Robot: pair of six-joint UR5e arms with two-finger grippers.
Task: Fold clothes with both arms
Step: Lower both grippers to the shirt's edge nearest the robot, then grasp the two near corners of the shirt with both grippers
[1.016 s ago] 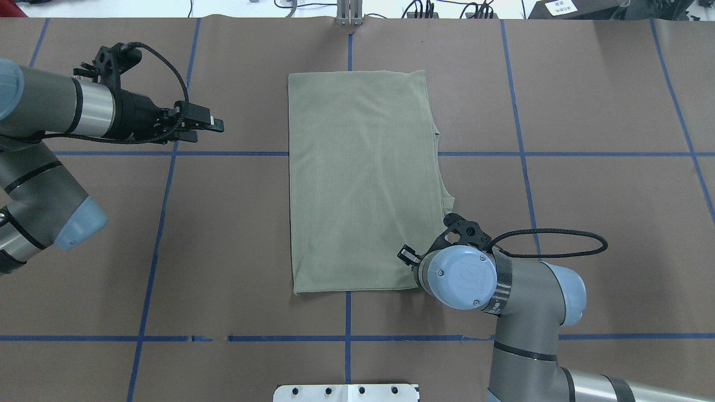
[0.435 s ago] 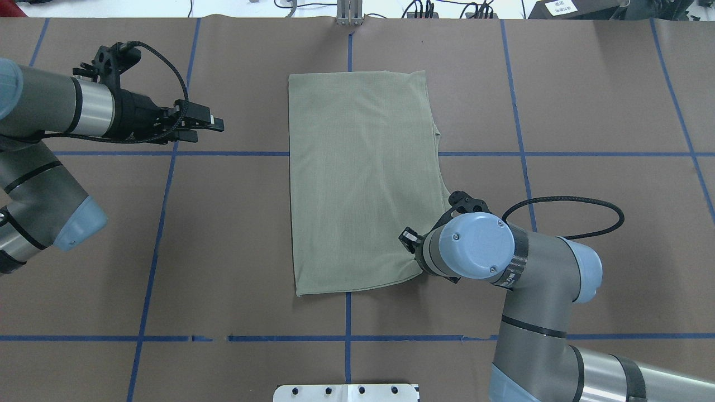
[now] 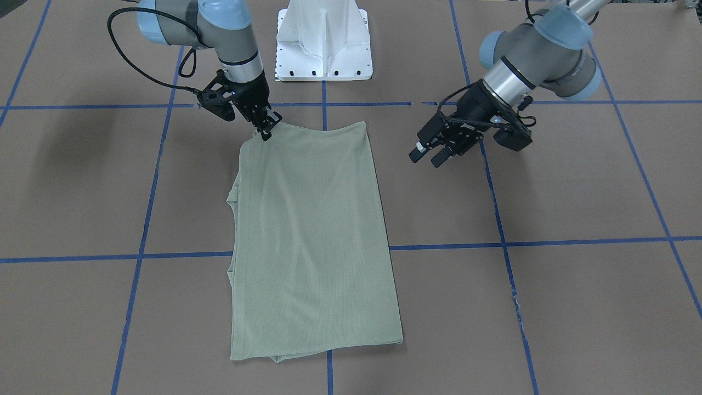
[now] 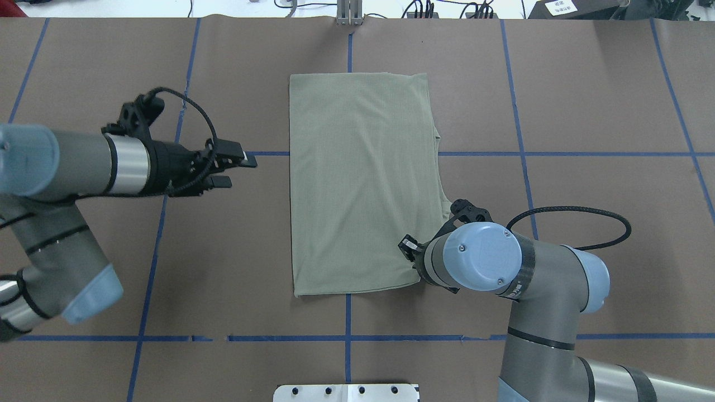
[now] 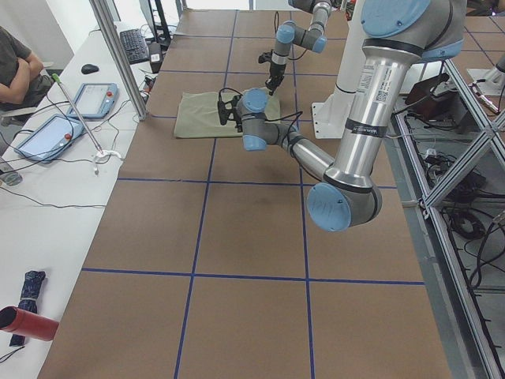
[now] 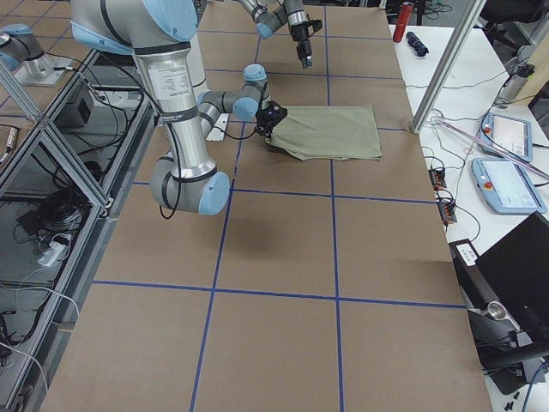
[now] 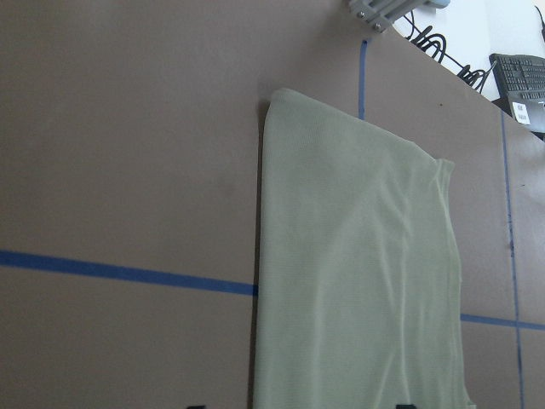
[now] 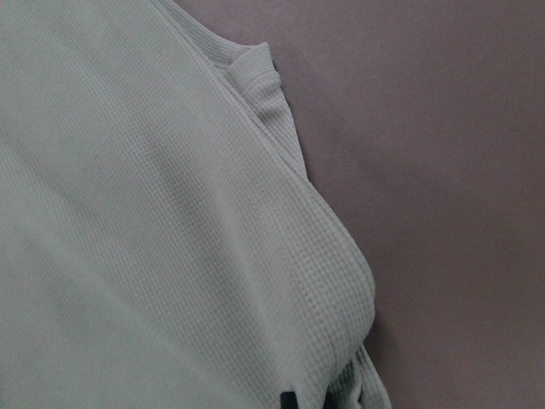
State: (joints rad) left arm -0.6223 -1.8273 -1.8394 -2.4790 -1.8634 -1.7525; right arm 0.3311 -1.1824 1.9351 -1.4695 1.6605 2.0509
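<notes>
Sage-green shirt (image 4: 363,184) lies folded into a tall rectangle at the centre of the brown table (image 4: 586,223) in the overhead view, flat except for its lower-right corner, which puckers upward. That corner disappears beneath the blue-capped wrist of the right arm (image 4: 547,279), so the overhead view hides the fingertips there. In the front-facing view the right gripper (image 3: 267,131) shows at upper left, its fingers pinched together on the shirt's corner. The right wrist view is very close and soft: ribbed fabric fills it, a folded under-layer peeks out along the edge, and only a dark sliver of a finger (image 8: 288,399) cuts in at the bottom. The left gripper (image 4: 241,171) hovers left of centre in the overhead view, clear of the shirt's left edge, its fingers spread apart with nothing between them. The left wrist view cuts off the shirt's lower part. In both side views the shirt is small and the pinched corner hard to make out.
</notes>
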